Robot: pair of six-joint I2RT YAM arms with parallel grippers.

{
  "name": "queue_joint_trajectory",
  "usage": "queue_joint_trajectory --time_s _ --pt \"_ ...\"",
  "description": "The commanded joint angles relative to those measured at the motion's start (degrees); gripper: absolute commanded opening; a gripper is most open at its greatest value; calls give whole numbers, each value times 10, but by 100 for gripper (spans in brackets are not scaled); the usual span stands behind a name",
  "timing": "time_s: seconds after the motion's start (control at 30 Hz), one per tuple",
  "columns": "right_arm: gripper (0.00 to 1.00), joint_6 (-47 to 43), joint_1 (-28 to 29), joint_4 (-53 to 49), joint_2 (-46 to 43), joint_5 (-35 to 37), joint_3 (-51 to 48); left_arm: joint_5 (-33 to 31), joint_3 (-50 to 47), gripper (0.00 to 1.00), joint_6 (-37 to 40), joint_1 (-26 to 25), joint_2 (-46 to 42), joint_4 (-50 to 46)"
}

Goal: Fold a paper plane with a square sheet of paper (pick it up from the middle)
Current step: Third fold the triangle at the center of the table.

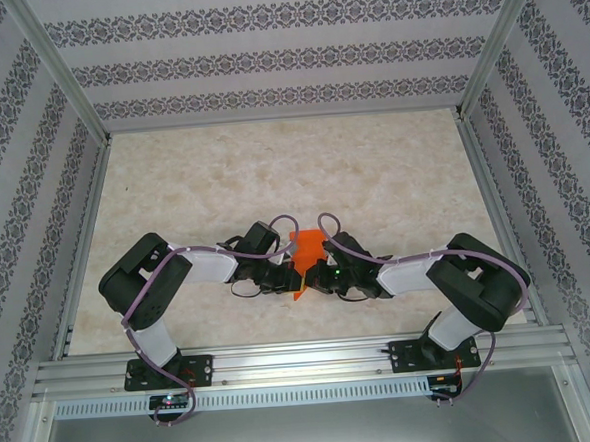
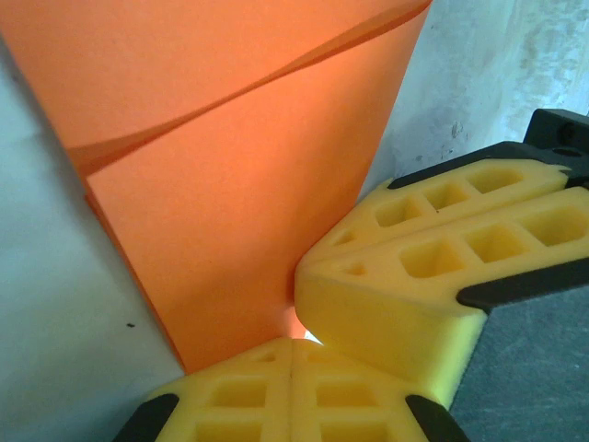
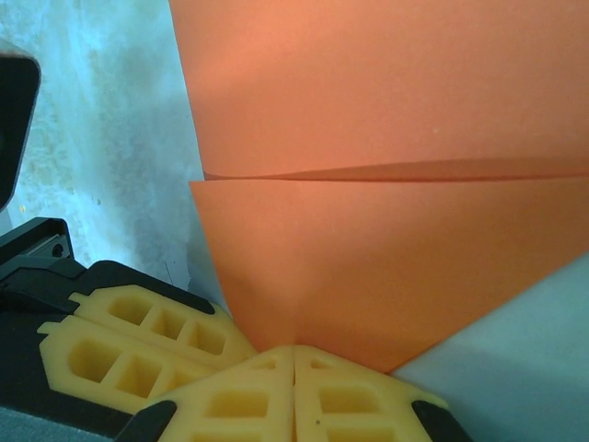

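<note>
The orange sheet of paper [image 1: 306,248] is folded into layers and lies on the table between the two arms. My left gripper [image 1: 288,277] and right gripper [image 1: 319,277] meet at its lower end, tip to tip. In the left wrist view the folded sheet [image 2: 239,184] runs down to my shut left gripper [image 2: 293,354]; the right gripper's yellow fingers [image 2: 433,267] press in beside it. In the right wrist view the sheet [image 3: 386,184] shows a horizontal fold line and a crease running into my shut right gripper [image 3: 294,361], with the left gripper's fingers [image 3: 138,345] alongside.
The marbled tabletop [image 1: 272,172] is walled by patterned panels [image 1: 265,57] and aluminium rails [image 1: 294,361] along the near edge. Both arm bases sit on that near rail.
</note>
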Motion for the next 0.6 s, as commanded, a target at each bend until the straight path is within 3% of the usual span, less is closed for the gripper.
queue_joint_trajectory --time_s 0.0,0.57 --pt "8 -13 -28 -15 36 66 0 -98 -41 8 25 2 47 -107" --pt "10 -78 -170 -40 21 40 11 -102 -44 7 32 2 55 -110"
